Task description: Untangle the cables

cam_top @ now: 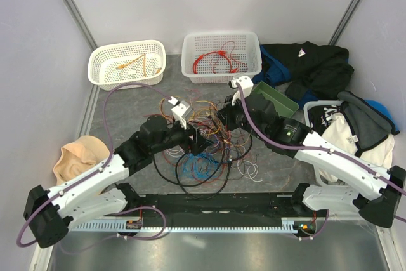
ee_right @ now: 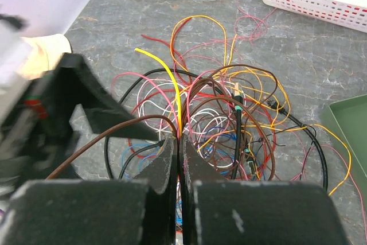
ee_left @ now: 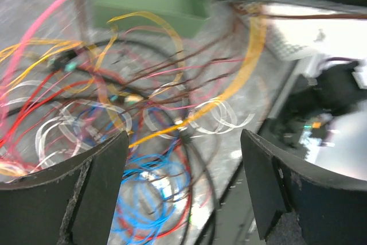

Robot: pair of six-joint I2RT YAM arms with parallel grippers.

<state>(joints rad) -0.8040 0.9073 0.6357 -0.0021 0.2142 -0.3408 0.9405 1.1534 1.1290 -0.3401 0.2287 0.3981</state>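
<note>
The cables (cam_top: 206, 150) lie in a tangled heap of red, orange, yellow, blue, white, brown and black wires mid-table. My left gripper (cam_top: 200, 136) hangs over the heap's left side. In the left wrist view it (ee_left: 183, 182) is open and empty, jaws wide apart above a blue coil (ee_left: 146, 199) and an orange wire (ee_left: 229, 93). My right gripper (cam_top: 223, 117) is over the heap's middle. In the right wrist view it (ee_right: 179, 139) is shut on a few wires, among them a yellow one (ee_right: 172, 81) and a brown one (ee_right: 114, 133).
A white basket (cam_top: 127, 49) at back left holds orange wires. A second white basket (cam_top: 221, 36) holds red wires. A green tray (cam_top: 279, 96) lies right of the heap. Black clothes (cam_top: 317, 61), a bin of garments (cam_top: 355, 131) and a beige cloth (cam_top: 79, 157) flank the area.
</note>
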